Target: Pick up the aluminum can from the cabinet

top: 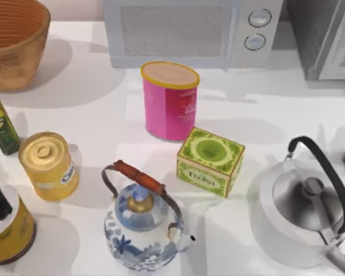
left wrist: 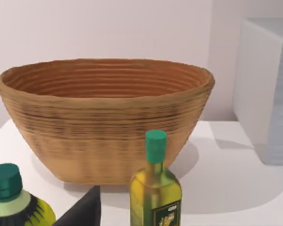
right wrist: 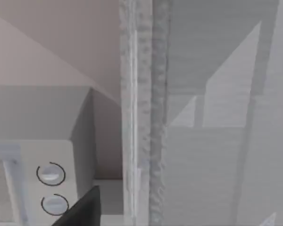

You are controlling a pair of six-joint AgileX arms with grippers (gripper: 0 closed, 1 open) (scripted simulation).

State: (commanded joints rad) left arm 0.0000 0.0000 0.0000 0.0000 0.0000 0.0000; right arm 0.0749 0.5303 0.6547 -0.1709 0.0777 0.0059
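Top view: pink can (top: 169,101) stands upright beside green tea box (top: 210,161).

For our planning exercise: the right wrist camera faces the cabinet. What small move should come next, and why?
Probably ease the right hand toward the cabinet front: its wrist view faces the cabinet's edge beside the microwave, and I cannot tell yet where the can sits.
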